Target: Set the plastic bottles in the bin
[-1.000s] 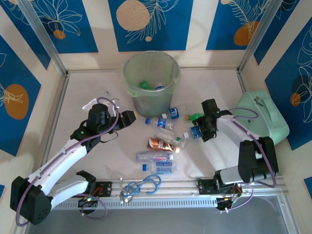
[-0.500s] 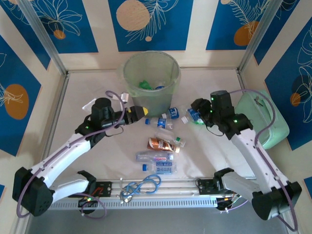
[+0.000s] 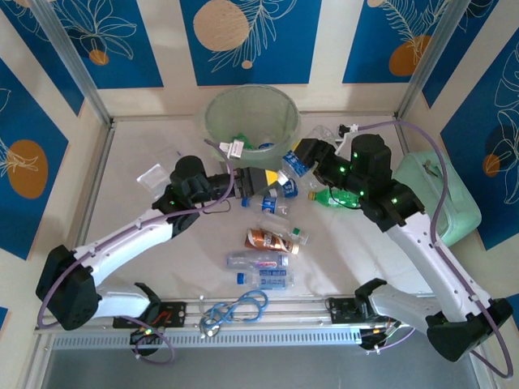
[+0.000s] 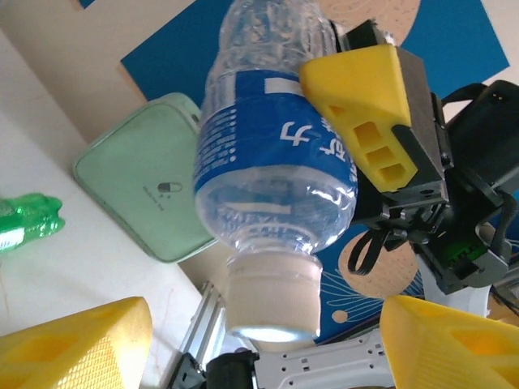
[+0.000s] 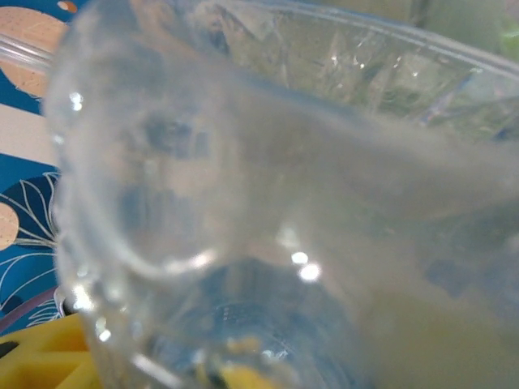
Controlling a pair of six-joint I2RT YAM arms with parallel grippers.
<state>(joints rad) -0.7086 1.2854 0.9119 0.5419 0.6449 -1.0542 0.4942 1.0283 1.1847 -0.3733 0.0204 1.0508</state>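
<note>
My right gripper (image 3: 303, 154) is shut on a clear plastic bottle (image 3: 293, 164) with a blue label, held in the air by the bin's (image 3: 217, 121) near right rim. In the left wrist view that bottle (image 4: 272, 154) hangs cap down, one yellow finger (image 4: 365, 89) of the right gripper pressed on its side. My left gripper (image 3: 261, 178) is open; its yellow fingertips (image 4: 73, 344) stand wide on either side below the white cap, apart from it. The bottle's clear wall (image 5: 268, 186) sits right against the right wrist camera. Bottles (image 3: 243, 142) lie inside the bin.
A green bottle (image 3: 339, 195) lies on the table right of centre. A brown-orange bottle (image 3: 268, 239), two clear ones (image 3: 258, 261) and smaller ones (image 3: 272, 203) lie mid-table. The mint-green case (image 3: 434, 194) stands at the right. A blue cable (image 3: 235, 310) lies by the near rail.
The right arm has lifted the blue-labelled bottle off the table and carried it left toward the bin. The left gripper has moved right to meet it and has opened.
</note>
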